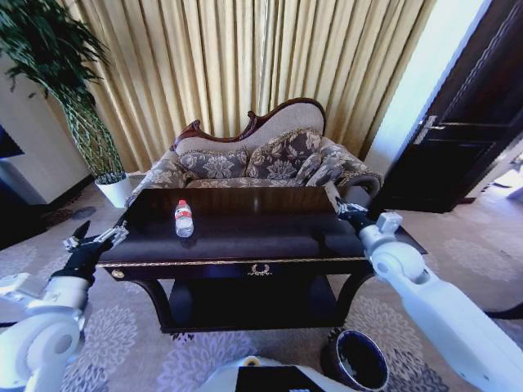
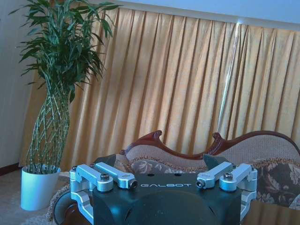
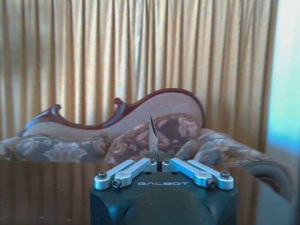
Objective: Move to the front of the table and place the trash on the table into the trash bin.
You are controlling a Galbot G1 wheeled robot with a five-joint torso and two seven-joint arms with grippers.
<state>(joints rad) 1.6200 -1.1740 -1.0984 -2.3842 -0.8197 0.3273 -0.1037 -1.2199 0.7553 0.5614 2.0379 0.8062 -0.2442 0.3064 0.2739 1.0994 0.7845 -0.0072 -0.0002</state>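
Bottle (image 1: 184, 219) upright on table (image 1: 245, 241), right end effector (image 1: 336, 202) pinching scrap (image 3: 153, 135) (thin)

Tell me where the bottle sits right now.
Head view: the bottle stands upright on the table, left of centre, nearer the left pincer.

I'm seeing daylight glowing through the gold curtains (image 1: 245, 65) across the upper middle of the head view, backlighting the room. The glossy table (image 1: 245, 237) top is mirroring the curtains as a dim sheen. A pale blown-out band is washing out the upper right. The wide lens is bending the edges, bowing the door (image 1: 466, 122) at right. In the right wrist view, the right edge is flaring bluish-white, and the curtains are looking soft.
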